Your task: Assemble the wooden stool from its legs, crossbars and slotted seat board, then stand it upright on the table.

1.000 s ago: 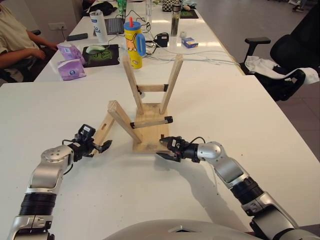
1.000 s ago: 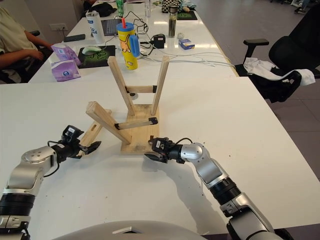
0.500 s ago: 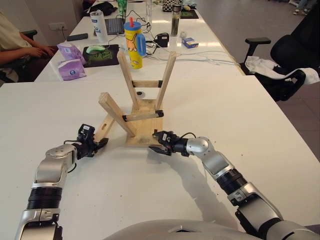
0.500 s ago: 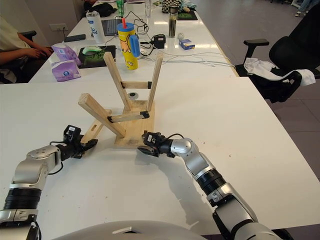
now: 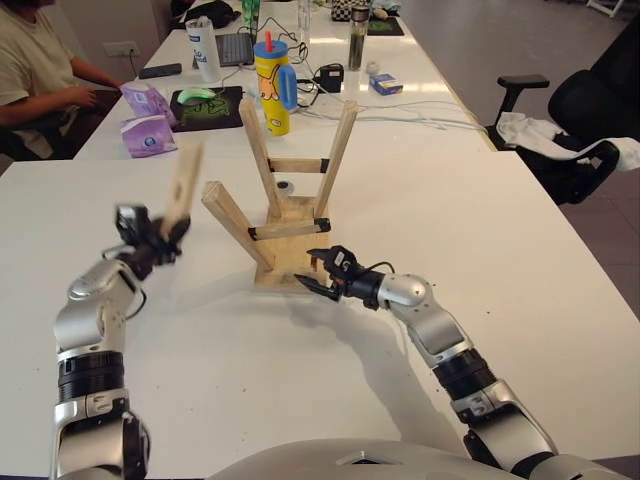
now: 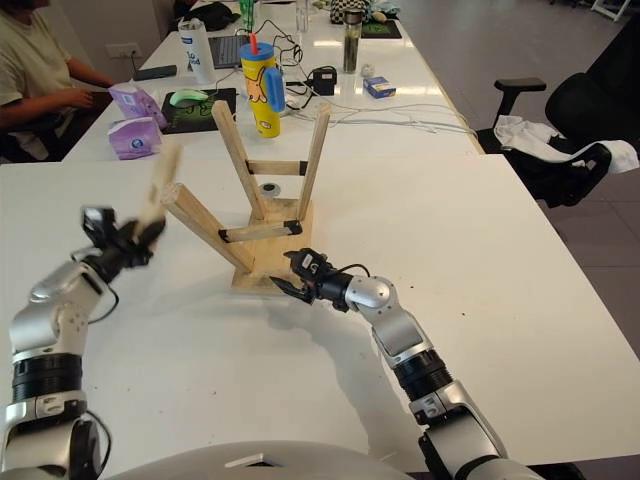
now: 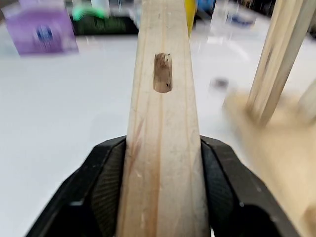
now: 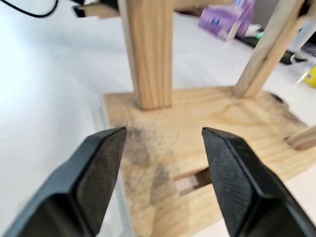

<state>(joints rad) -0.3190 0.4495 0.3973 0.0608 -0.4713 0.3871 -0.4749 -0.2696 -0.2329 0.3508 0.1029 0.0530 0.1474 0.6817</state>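
The stool stands upside down: its slotted seat board (image 5: 283, 268) lies flat on the table and three legs (image 5: 262, 150) with crossbars (image 5: 298, 166) point up from it. My left gripper (image 5: 150, 238) is shut on a loose wooden leg (image 5: 182, 188), which it holds upright in the air to the left of the stool. In the left wrist view that leg (image 7: 163, 123) shows a dowel hole beyond the pads. My right gripper (image 5: 318, 272) is open at the board's near edge. The right wrist view shows the board (image 8: 207, 123) and its slot (image 8: 190, 181) just ahead of the gripper (image 8: 163, 143).
The table behind holds a yellow cup (image 5: 268, 85), purple tissue packs (image 5: 148, 135), a mouse pad, bottles and cables. A small round part (image 5: 284, 185) lies just behind the stool. A black office chair (image 5: 590, 110) stands at the right. A person sits at the far left.
My left gripper has taken the loose leg off the table and swung it up to upright. My right gripper has stayed open at the seat board's edge.
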